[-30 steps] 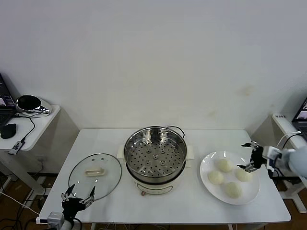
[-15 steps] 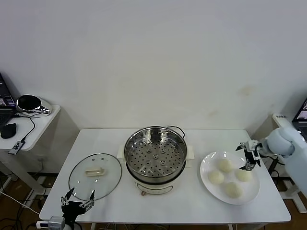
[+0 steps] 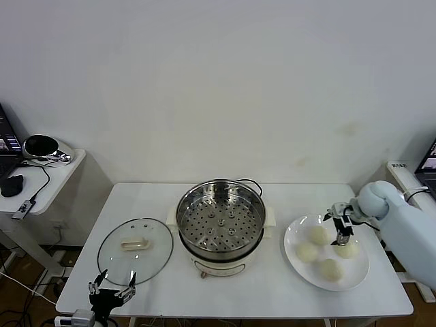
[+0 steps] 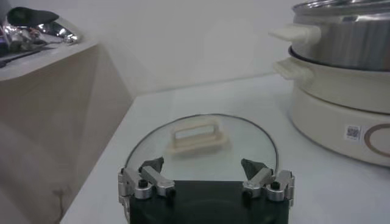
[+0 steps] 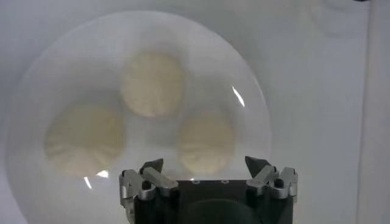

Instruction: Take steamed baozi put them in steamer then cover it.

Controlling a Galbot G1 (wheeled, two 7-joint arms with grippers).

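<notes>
Nothing is loaded yet: your steamer [image 3: 221, 226], centre frame, stands empty, the glass cover [image 3: 135, 249] lies lower left, four baozi [image 3: 318, 235] remain on the right-hand plate [image 3: 294, 262]. Right gripper [image 3: 338, 225] hovers wide above them; left gripper [image 3: 112, 285] waits wide, bottom left.
</notes>
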